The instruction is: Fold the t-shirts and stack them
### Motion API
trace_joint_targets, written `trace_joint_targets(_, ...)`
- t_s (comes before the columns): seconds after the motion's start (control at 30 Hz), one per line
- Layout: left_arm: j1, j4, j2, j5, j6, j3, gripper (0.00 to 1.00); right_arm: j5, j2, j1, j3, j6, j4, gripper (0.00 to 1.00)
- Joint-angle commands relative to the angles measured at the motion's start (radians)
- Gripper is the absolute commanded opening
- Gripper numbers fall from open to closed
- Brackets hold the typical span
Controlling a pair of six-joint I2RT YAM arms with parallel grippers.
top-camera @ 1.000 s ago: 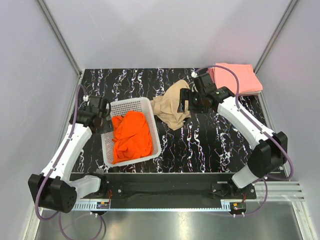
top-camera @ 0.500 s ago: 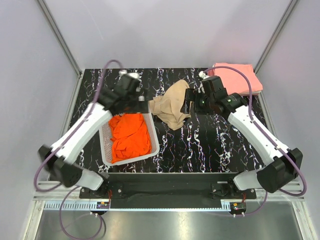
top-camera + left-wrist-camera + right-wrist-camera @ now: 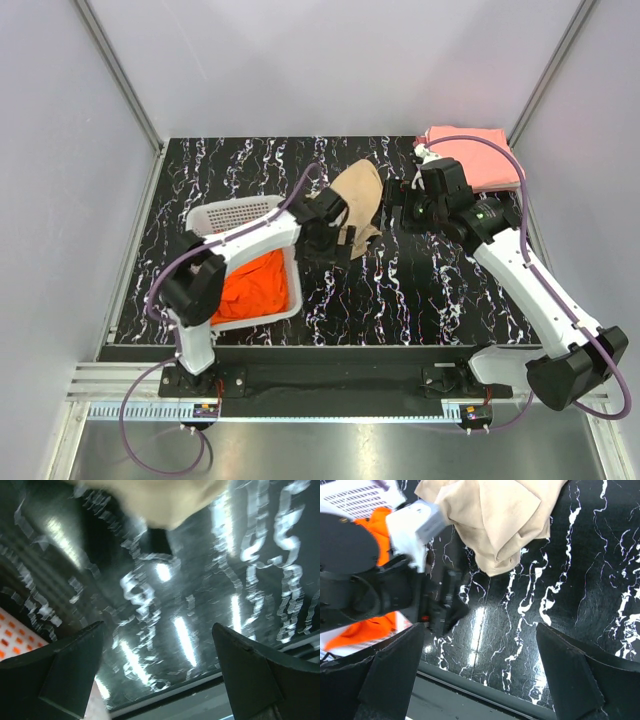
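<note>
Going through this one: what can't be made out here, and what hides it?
Top view: the left arm covers part of the bright orange cloth shirt in the white plastic lattice basket.
Top view: the salmon-pink folded shirt stack is too small to count; the right arm covers one corner.
Left wrist view: the tan crumpled cloth shirt is blurred and cut by the top edge.

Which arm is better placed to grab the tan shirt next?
Probably the left. In the top view its open gripper sits at the tan shirt's near edge, while the right gripper, also open, stands just off the shirt's right side. It's close, though.
</note>
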Motion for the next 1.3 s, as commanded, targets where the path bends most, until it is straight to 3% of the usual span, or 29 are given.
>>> trace_joint_targets(0.0, 0.072, 0.007, -0.180, -0.011, 0.020, -0.174, 0.96, 0.028, -0.019, -0.007, -0.005, 0.002, -0.007, 0.99)
trace_joint_targets(0.13, 0.248, 0.003, -0.389, 0.004, 0.061, -0.452, 0.97, 0.028, -0.006, -0.007, 0.001, 0.009, -0.005, 1.00)
trace_joint_targets(0.27, 0.484, -0.019, -0.551, -0.005, 0.124, -0.571, 0.98, 0.025, 0.021, -0.007, 0.007, 0.015, -0.001, 1.00)
trace_joint_targets(0.33, 0.575, -0.028, -0.583, -0.009, 0.149, -0.585, 0.98, 0.022, 0.037, -0.007, 0.010, 0.017, 0.002, 1.00)
trace_joint_targets(0.53, 0.638, -0.040, -0.572, -0.124, 0.144, -0.545, 0.99, 0.008, 0.057, -0.009, 0.003, 0.032, 0.004, 0.99)
trace_joint_targets(0.63, 0.744, -0.044, -0.537, -0.169, 0.166, -0.490, 0.99, 0.011, 0.060, -0.009, -0.029, 0.038, 0.005, 0.99)
trace_joint_targets(0.8, 0.903, -0.037, -0.378, -0.103, 0.152, -0.370, 0.99, -0.001, 0.091, -0.009, -0.062, 0.048, 0.008, 0.99)
trace_joint_targets(0.93, 0.897, -0.010, -0.353, -0.033, 0.097, -0.323, 0.99, -0.020, 0.123, -0.009, -0.073, 0.054, 0.019, 0.99)
trace_joint_targets(1.07, 0.754, -0.014, -0.405, -0.092, 0.078, -0.252, 0.99, -0.003, 0.154, -0.009, -0.080, 0.046, 0.027, 0.99)
trace_joint_targets(1.27, 0.615, 0.029, -0.379, -0.066, 0.002, -0.215, 0.99, 0.022, 0.267, -0.009, -0.033, 0.022, 0.041, 0.98)
